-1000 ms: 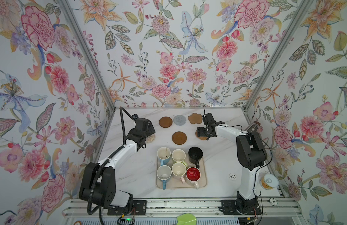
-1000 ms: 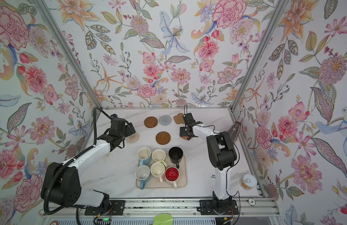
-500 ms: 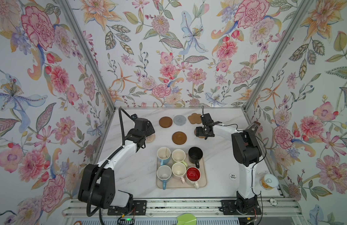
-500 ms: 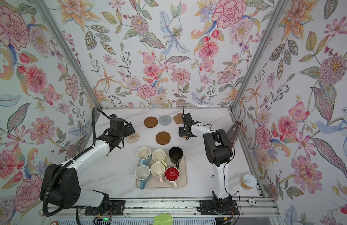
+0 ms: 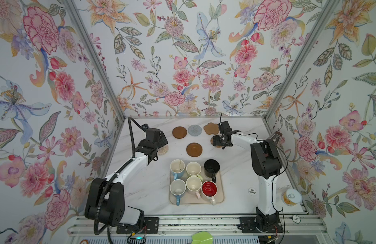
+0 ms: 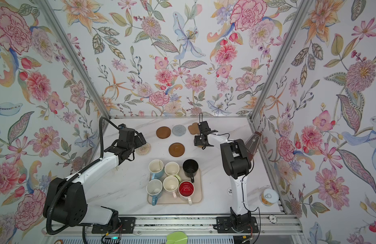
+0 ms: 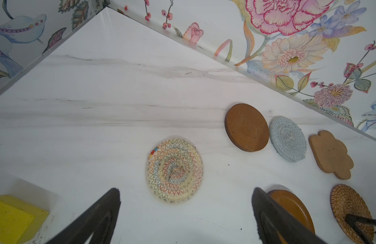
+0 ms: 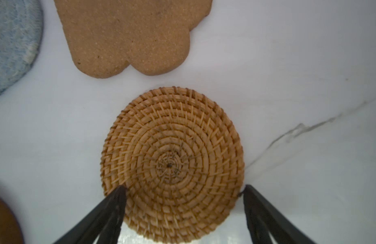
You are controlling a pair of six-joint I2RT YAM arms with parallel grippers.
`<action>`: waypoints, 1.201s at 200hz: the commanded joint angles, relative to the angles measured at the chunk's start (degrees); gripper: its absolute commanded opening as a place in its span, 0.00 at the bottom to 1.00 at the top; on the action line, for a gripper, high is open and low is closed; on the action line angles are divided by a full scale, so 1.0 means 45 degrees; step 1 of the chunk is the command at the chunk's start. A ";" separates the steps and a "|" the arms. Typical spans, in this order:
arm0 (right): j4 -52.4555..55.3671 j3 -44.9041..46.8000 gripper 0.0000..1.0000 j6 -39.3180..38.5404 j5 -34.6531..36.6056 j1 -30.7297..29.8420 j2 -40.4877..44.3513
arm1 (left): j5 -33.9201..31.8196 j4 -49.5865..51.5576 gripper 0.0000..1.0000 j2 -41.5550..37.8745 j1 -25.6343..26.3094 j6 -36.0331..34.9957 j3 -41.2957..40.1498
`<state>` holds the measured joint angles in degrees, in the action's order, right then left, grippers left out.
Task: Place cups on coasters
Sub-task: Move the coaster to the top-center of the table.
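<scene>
Six cups stand on a beige tray [image 5: 195, 200]: two light blue [image 5: 177, 166] [image 5: 177, 188], pale green [image 5: 193, 169], pink [image 5: 193, 185], black [image 5: 211, 168] and one red inside [image 5: 209, 188]. Behind them lie the coasters: two brown discs [image 5: 179, 132] [image 5: 194, 149], a grey one [image 5: 194, 130], a tan flower [image 5: 211, 128], a cream woven one [image 7: 174, 171] and a golden rattan one [image 8: 172, 162]. My left gripper [image 7: 186, 196] hangs open just short of the cream coaster. Over the rattan coaster my right gripper [image 8: 184, 190] is open, a fingertip [image 8: 120, 194] at each side of its rim.
A yellow-labelled tin can [image 5: 291, 197] stands at the front right corner, and a white "MY BAG" sticker [image 5: 252, 191] lies beside the right arm's base. A brown cone-shaped object [image 5: 274, 137] leans at the right wall. A yellow block [image 7: 13, 217] sits near the left gripper.
The right gripper has drifted slightly left over the rattan coaster as its elbow swung inward. The left arm has hardly moved. Both grippers have stayed open.
</scene>
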<state>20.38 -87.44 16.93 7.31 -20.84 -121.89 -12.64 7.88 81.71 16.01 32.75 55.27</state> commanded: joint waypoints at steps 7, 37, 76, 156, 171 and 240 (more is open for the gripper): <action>0.0369 -0.0175 0.88 -0.0236 -0.0152 -0.0576 0.1241 | -0.0211 0.0243 0.99 -0.0442 -0.0140 0.0220 -0.0395; 0.0507 -0.0512 0.88 -0.0297 -0.0571 -0.1215 0.1109 | -0.0225 0.0319 0.99 -0.0599 -0.0143 0.0357 -0.0590; 0.0835 -0.1271 0.88 -0.0686 -0.0496 -0.2100 0.0557 | -0.0297 0.0416 0.99 -0.0764 -0.0186 0.0488 -0.0699; 0.1753 -0.2741 0.88 -0.1280 0.0288 -0.3430 -0.0700 | -0.0171 0.0318 0.99 -0.0961 -0.0227 0.0633 -0.0884; 0.1837 -0.2910 0.88 -0.1301 0.0350 -0.3591 -0.0943 | -0.0176 0.0251 0.99 -0.0990 -0.0198 0.0642 -0.0952; 0.2418 -0.3531 0.89 -0.1884 0.1030 -0.3887 -0.1872 | -0.0130 0.0223 0.99 -0.1005 -0.0262 0.0646 -0.1013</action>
<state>28.53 -101.16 10.26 9.43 -38.17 -128.75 -12.64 8.49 78.30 15.46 35.05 51.72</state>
